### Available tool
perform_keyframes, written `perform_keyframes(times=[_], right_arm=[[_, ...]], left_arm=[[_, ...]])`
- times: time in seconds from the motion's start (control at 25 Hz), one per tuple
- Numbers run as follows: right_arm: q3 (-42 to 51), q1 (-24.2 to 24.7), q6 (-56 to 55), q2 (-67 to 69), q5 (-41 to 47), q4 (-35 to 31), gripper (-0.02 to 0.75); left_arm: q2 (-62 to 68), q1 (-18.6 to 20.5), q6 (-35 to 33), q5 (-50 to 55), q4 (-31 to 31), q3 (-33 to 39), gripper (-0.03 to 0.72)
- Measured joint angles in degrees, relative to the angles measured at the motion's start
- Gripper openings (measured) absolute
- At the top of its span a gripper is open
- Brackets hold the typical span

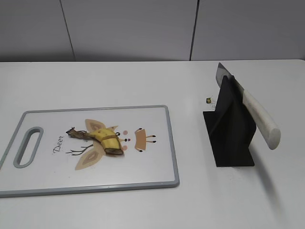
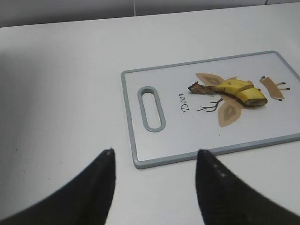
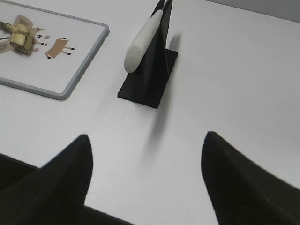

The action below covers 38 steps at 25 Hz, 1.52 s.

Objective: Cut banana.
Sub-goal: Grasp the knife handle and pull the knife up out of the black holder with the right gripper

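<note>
Yellow banana [image 1: 106, 139] on cutting board [image 1: 157, 167]; knife [image 1: 257, 117] in stand [image 1: 228, 138]. Both grippers [image 2: 154, 161] [image 3: 145, 150] spread wide, holding nothing.

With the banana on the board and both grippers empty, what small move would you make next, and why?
Probably bring the open right gripper forward to the knife handle: the knife sits in its black stand, and the banana cannot be cut without it.

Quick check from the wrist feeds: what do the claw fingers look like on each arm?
Both look alike. The left claw shows two matte black fingers tapering to blunt, rounded tips. The right claw has the same plain black wedge-shaped fingers. No cables, markings or pads can be made out, and neither arm shows in the exterior view.
</note>
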<state>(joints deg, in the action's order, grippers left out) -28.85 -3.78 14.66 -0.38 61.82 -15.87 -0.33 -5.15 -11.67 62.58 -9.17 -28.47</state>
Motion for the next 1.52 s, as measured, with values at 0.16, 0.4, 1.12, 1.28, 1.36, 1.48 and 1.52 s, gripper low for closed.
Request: perform_keyframes(times=[0.16,0.4,1.12,1.28,1.36,1.48,1.52], right_arm=[[0.0,0.0,0.0,0.0,0.0,0.0,0.524],[0.1,0.0,-0.1,0.0,0.0,-2.3,0.501],[-1.4,0.0,-3.3,5.3,-0.8,-3.0,0.499],[-4.6,0.0,-4.4,13.2,-0.7,-2.7,0.499],[-6.6,0.0,-4.7,17.4,-0.7,-2.5,0.489],[-9.6,0.0,-5.8,23.8,-0.3,-2.5,0.459],[-10.7,0.0,-6.5,25.9,0.1,-2.5,0.449]], left_arm=[[0.0,0.0,0.0,0.0,0.0,0.0,0.594],[0.0,0.0,0.0,0.0,0.0,0.0,0.593],[0.0,0.0,0.0,0.0,0.0,0.0,0.580],[0.0,0.0,0.0,0.0,0.0,0.0,0.578],[0.0,0.0,0.0,0.0,0.0,0.0,0.578],[0.0,0.0,0.0,0.0,0.0,0.0,0.578],[0.0,0.0,0.0,0.0,0.0,0.0,0.578]])
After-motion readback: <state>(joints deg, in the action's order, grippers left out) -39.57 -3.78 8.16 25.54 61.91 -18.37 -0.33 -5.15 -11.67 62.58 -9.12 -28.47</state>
